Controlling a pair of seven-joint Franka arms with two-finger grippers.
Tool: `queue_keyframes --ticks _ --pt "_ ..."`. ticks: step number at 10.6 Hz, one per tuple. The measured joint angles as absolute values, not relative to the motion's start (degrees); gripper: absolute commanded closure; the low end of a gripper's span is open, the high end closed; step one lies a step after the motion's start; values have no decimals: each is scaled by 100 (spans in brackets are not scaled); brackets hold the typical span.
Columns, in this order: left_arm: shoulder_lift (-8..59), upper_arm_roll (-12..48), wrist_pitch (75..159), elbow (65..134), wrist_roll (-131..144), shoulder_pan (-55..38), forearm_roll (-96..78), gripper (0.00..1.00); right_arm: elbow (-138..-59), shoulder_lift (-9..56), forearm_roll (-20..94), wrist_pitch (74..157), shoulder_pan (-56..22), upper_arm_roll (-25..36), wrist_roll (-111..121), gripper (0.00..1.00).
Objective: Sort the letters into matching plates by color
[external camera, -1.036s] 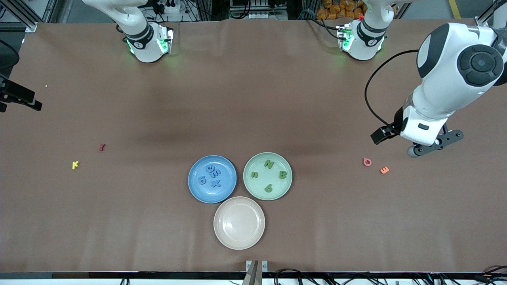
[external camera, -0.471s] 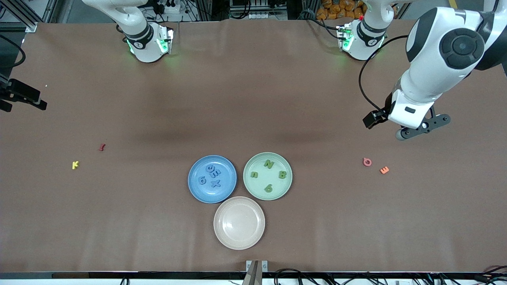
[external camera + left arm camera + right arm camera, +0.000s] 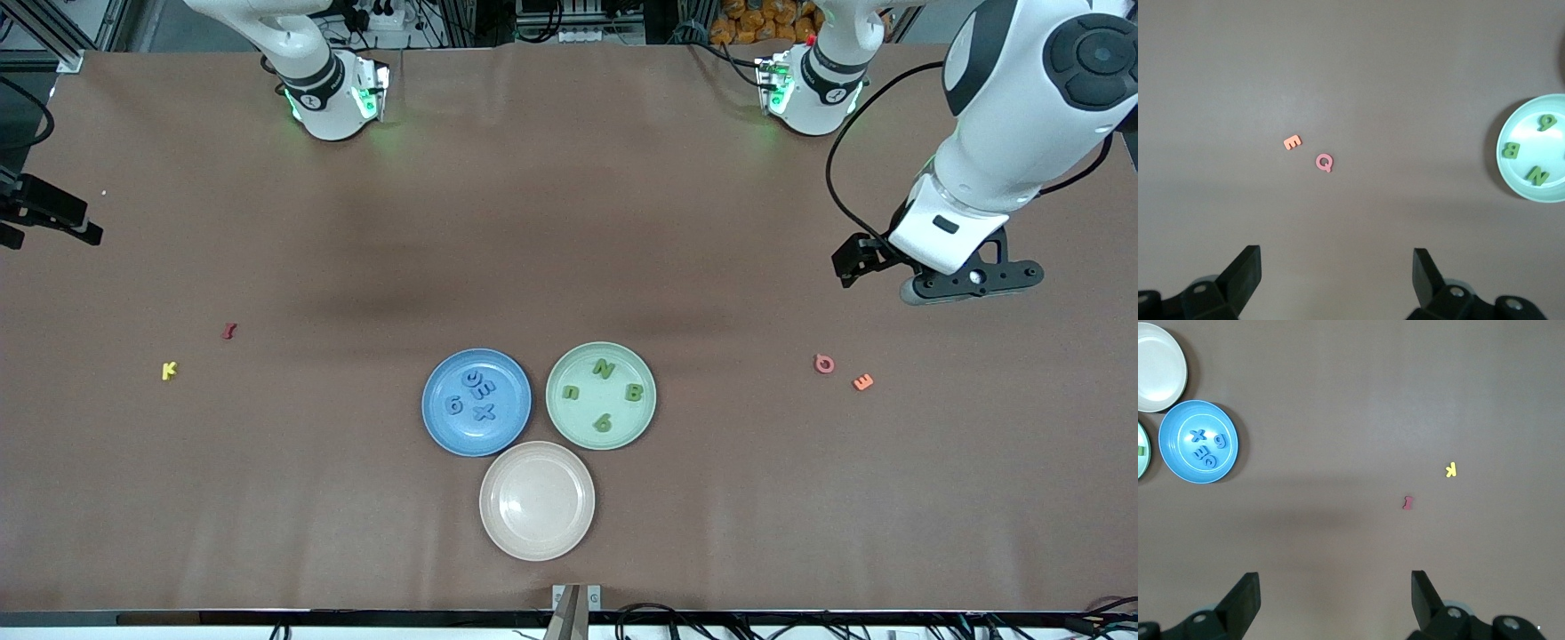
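Brown table cloth (image 3: 569, 222): right gripper (image 3: 1331, 597) waits at 9 o'clock, fingers apart, empty. Four blue foam letters (image 3: 478, 396) in round blue plate (image 3: 436, 427), four green foam letters (image 3: 605, 396) in pale green plate (image 3: 562, 418). Left gripper (image 3: 1337, 277), fingers apart, has risen toward 3 o'clock; sorting looks unfinished.

Four blue foam letters (image 3: 476, 396) in round blue plate (image 3: 438, 428), four green foam letters (image 3: 606, 394) in pale green plate (image 3: 562, 418) beside it; round beige plate (image 3: 536, 500) nearer the camera, touching both.
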State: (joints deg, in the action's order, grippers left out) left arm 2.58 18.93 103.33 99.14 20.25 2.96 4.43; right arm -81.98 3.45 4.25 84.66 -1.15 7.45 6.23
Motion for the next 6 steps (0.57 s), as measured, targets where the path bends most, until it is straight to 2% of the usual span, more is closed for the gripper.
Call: queue_keyframes --ticks 6 --pt "395 1721 9981 9494 1047 305 443 0 -8198 345 423 8470 -111 754 622 0"
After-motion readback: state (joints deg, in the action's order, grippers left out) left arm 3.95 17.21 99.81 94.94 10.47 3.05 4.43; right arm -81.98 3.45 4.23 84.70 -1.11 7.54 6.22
